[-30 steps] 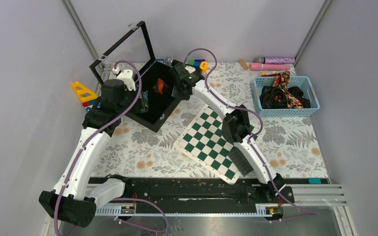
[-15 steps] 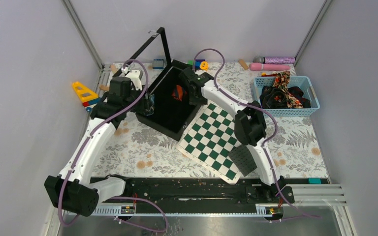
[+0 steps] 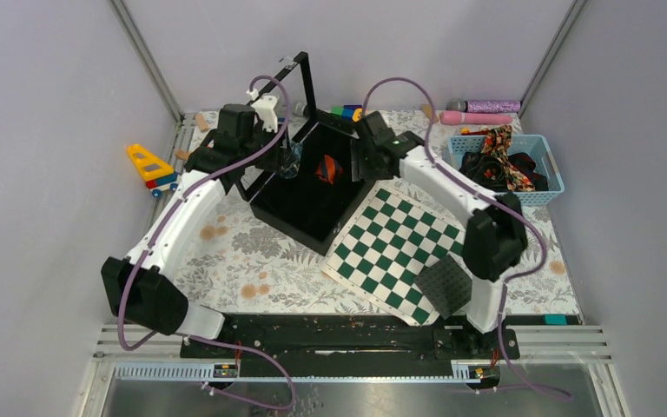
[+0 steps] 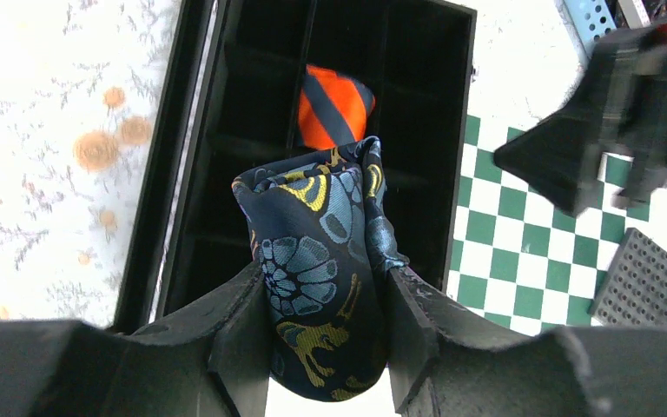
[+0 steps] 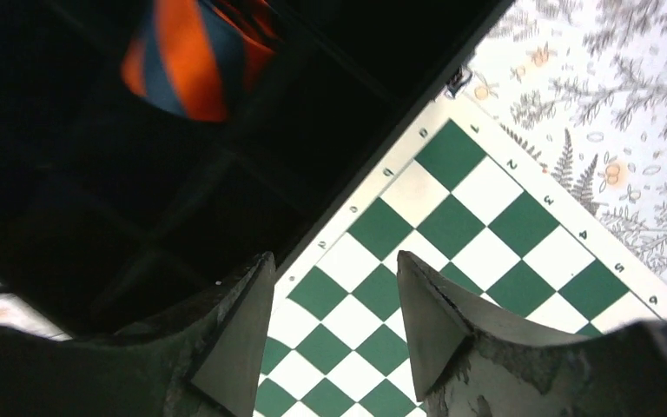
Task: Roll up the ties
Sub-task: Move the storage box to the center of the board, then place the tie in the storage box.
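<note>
Left wrist view: a rolled navy floral tie is clamped in the left pincer above the black divided box, where a rolled orange striped tie fills one compartment. Released off-centre, the roll could catch a divider and unfurl. Only the right wrist view shows the right pincer apart, empty, over the box's edge; only the top view shows the box's raised lid.
</note>
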`<action>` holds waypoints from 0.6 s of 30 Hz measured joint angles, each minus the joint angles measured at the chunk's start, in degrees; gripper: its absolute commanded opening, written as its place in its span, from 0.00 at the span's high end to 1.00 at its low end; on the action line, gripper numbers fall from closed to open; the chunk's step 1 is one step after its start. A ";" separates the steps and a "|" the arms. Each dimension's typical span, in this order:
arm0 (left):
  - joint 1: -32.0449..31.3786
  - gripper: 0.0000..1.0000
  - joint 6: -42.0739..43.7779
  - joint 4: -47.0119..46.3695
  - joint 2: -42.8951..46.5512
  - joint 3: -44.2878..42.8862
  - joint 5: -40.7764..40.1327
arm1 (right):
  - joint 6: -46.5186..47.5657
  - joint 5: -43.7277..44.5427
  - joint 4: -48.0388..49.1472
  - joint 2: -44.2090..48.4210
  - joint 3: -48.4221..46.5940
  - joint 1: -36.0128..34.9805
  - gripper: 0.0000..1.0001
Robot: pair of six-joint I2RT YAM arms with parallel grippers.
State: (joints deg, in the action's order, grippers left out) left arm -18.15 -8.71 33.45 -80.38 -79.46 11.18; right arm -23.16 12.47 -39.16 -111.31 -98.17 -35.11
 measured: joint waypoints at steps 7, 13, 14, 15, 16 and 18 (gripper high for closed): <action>0.04 0.63 4.74 -3.28 -8.37 -6.51 3.63 | 0.94 -8.70 8.98 16.22 7.74 4.96 0.38; 0.02 0.66 10.23 -8.26 -16.28 -10.95 8.63 | 2.73 -10.12 10.45 27.47 16.50 8.35 0.38; 0.02 0.66 11.23 -9.20 -17.20 -10.95 9.31 | 2.99 -10.21 10.67 29.07 18.10 8.70 0.38; 0.02 0.66 12.11 -9.97 -17.97 -10.95 9.77 | 3.23 -10.45 10.64 30.80 19.76 8.96 0.38; 0.04 0.67 13.38 -11.21 -18.99 -10.97 10.43 | 3.32 -10.60 10.62 32.13 20.96 9.22 0.38; 0.02 0.69 15.50 -12.09 -21.18 -11.89 11.41 | 3.48 -10.71 10.47 34.69 23.12 9.86 0.37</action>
State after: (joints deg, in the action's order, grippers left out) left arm -18.13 6.79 21.37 -101.56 -91.35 22.59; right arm -19.68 1.76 -28.69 -76.62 -75.05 -25.26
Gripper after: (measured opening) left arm 0.427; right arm 0.623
